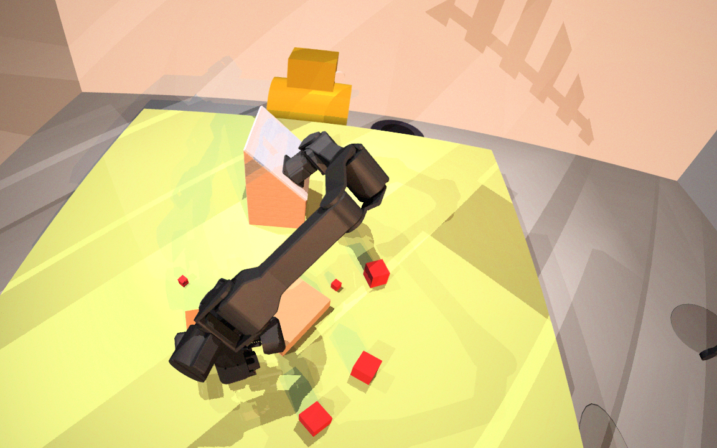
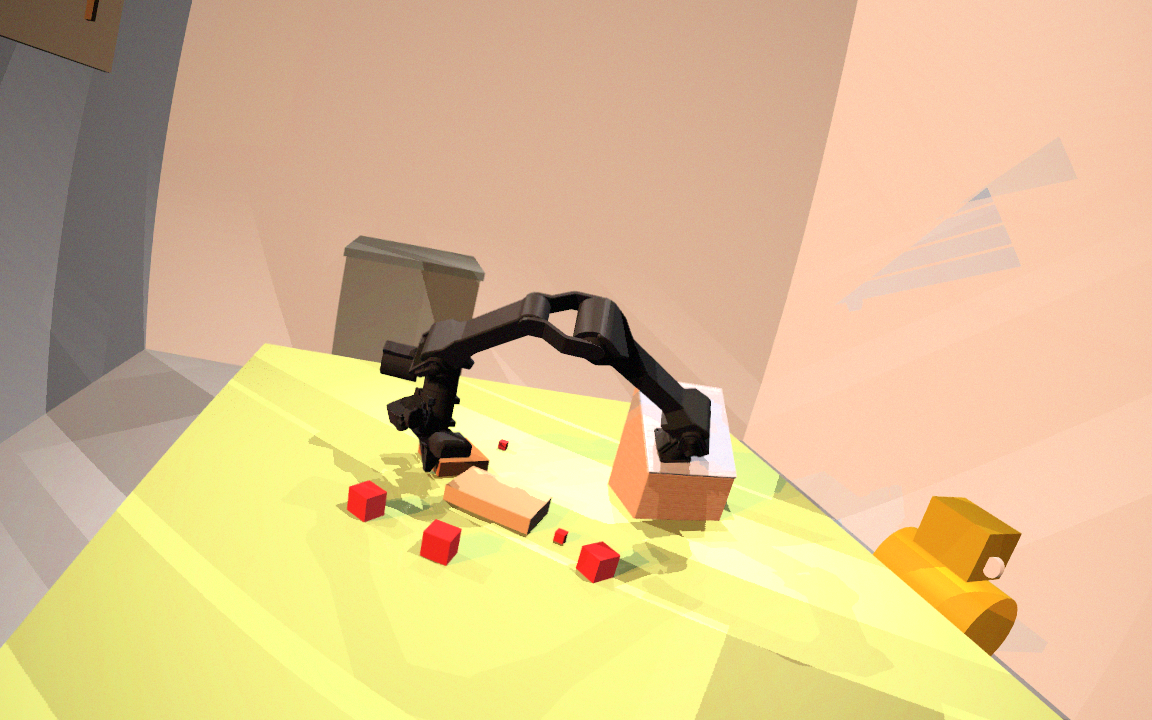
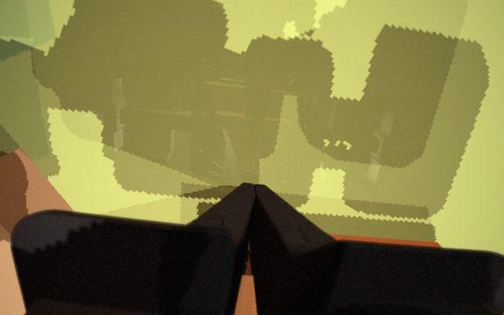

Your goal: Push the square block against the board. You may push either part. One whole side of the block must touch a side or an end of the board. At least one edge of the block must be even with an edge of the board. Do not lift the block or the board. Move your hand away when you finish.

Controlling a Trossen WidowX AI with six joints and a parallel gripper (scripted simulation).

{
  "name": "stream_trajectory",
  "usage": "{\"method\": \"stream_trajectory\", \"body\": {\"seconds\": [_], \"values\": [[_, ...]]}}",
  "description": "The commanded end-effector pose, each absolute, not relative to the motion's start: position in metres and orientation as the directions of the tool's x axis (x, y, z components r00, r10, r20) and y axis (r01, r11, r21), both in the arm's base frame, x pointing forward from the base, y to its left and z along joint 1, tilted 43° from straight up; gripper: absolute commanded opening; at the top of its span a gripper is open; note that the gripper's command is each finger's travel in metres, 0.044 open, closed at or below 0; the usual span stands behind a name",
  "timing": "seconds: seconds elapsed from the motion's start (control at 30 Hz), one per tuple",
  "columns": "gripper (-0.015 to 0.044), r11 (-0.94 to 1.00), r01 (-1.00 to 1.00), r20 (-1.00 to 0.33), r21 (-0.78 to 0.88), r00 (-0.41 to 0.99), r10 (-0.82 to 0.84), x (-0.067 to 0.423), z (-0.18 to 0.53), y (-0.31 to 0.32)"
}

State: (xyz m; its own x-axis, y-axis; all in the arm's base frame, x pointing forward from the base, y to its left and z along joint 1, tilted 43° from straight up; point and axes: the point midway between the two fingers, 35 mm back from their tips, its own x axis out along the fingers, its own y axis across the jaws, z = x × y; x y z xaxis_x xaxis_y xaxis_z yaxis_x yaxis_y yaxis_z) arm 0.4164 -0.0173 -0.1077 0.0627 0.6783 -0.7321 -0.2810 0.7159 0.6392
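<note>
Five red cubes (image 1: 376, 273) on yellow-green table (image 1: 127, 223), peach walls (image 2: 562, 134), grey bin (image 2: 405, 300) perhaps beyond, jaws closed empty.
</note>
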Motion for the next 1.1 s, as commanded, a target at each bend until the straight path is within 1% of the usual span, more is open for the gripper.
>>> {"method": "stream_trajectory", "body": {"seconds": [0.0,1.07], "values": [[0.0000,0.717,-0.287,-0.733,0.635,0.068,0.677,0.413,-0.108,-0.020],[0.0000,0.719,-0.285,-0.735,0.634,0.067,0.675,0.376,-0.121,-0.030]]}}
